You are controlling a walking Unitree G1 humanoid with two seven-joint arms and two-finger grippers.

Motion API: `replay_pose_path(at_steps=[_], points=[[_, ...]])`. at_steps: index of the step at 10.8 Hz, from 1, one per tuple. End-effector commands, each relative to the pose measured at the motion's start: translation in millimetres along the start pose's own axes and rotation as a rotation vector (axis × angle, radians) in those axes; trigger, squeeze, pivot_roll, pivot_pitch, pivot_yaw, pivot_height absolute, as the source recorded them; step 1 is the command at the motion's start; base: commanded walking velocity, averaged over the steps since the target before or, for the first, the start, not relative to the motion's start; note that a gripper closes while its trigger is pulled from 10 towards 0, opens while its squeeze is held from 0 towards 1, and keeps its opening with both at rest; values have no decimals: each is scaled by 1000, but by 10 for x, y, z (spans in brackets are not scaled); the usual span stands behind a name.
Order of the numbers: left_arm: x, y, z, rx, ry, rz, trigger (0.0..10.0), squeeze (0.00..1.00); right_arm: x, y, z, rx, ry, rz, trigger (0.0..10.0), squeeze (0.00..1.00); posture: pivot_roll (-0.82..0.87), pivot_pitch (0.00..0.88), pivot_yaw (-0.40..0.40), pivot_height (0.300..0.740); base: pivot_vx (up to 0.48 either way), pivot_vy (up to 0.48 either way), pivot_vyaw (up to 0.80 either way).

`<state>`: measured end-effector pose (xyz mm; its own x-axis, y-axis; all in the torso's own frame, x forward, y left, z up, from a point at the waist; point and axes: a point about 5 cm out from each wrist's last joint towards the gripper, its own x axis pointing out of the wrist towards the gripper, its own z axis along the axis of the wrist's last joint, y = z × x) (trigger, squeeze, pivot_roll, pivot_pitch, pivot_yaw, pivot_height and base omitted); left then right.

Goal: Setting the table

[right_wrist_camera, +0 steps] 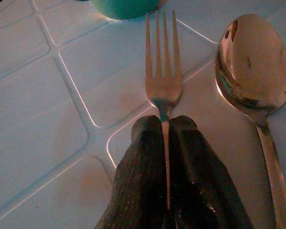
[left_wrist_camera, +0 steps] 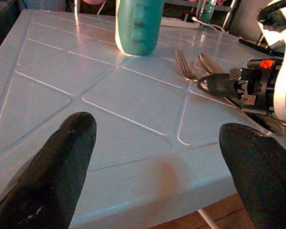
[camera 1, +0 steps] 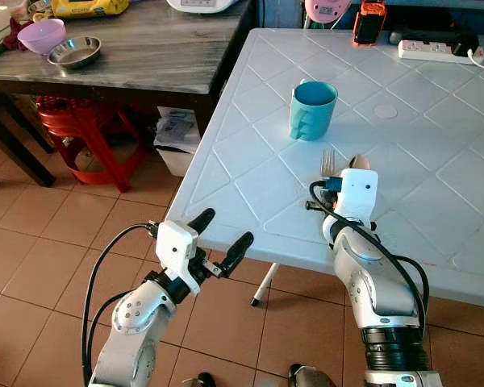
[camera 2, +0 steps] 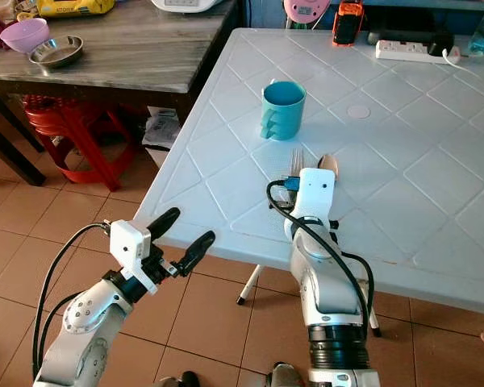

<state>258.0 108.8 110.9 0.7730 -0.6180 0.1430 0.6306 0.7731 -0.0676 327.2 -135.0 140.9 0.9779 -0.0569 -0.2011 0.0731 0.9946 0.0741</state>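
On the pale blue plastic table [camera 1: 436, 129] a metal fork [right_wrist_camera: 162, 71] lies beside a metal spoon [right_wrist_camera: 255, 67], just in front of a teal mug [camera 1: 312, 110]. My right gripper [right_wrist_camera: 165, 131] is shut on the fork's handle, low over the table near its front edge; fork tines [camera 1: 327, 162] and spoon bowl [camera 1: 359, 162] poke out past the right wrist. My left gripper [camera 1: 223, 235] is open, hovering at the table's near left corner with nothing between its fingers [left_wrist_camera: 66, 162].
A dark wooden table [camera 1: 145, 48] stands to the left with a purple bowl [camera 1: 42, 35] and a steel bowl [camera 1: 74, 52]; a red stool [camera 1: 89, 133] sits under it. A power strip [camera 1: 436, 51] lies at the far edge. Tiled floor below.
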Motion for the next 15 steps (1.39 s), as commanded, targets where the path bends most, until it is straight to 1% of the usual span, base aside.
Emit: replay_pose_path(at_steps=[1, 2, 3, 4, 5, 6, 7, 8, 9, 10, 11, 15], points=[[-18, 18, -13, 12, 8, -1, 10000, 0, -12, -101, -416, 8, 186, -42, 0, 0, -145, 191, 100, 740, 0, 0, 0], [-12, 57, 0, 34, -1, 39, 10000, 0, -2, 16, -202, 43, 62, 59, 0, 0, -147, 187, 102, 740, 0, 0, 0], [25, 182, 17, 73, 3, 127, 10000, 0, -29, 80, -22, -22, -45, 88, 0, 0, -150, 182, 106, 740, 0, 0, 0], [58, 253, 47, 88, -8, 170, 10000, 0, -59, 127, 127, -24, -129, 111, 0, 0, -151, 179, 108, 740, 0, 0, 0], [116, 409, 90, 94, 6, 292, 10000, 0, -114, 141, 303, -34, -203, 111, 0, 0, -149, 179, 108, 740, 0, 0, 0], [125, 451, 115, 93, -1, 331, 10000, 0, -167, 123, 392, -27, -254, 112, 0, 0, -149, 178, 107, 740, 0, 0, 0], [128, 454, 117, 91, -6, 333, 10000, 0, -206, 100, 425, -24, -276, 104, 2078, 0, -148, 177, 107, 740, 0, 0, 0], [134, 456, 113, 83, -8, 335, 10000, 0, -265, 72, 477, -67, -324, 104, 10000, 0, -148, 175, 106, 740, 0, 0, 0], [146, 457, 113, 80, -9, 340, 10000, 0, -326, 22, 499, -77, -354, 91, 10000, 0, -152, 174, 106, 740, 0, 0, 0], [167, 443, 121, 78, -18, 330, 10000, 0, -338, -32, 443, -55, -327, 74, 10000, 0, -154, 169, 110, 740, 0, 251, 0], [182, 436, 116, 70, -15, 321, 10000, 0, -341, -53, 424, -50, -315, 61, 10000, 0, -158, 166, 112, 740, 0, 300, -481], [197, 427, 102, 78, -14, 303, 10000, 0, -347, -40, 422, -55, -320, 56, 10000, 0, -162, 162, 113, 740, 0, 398, -628]])
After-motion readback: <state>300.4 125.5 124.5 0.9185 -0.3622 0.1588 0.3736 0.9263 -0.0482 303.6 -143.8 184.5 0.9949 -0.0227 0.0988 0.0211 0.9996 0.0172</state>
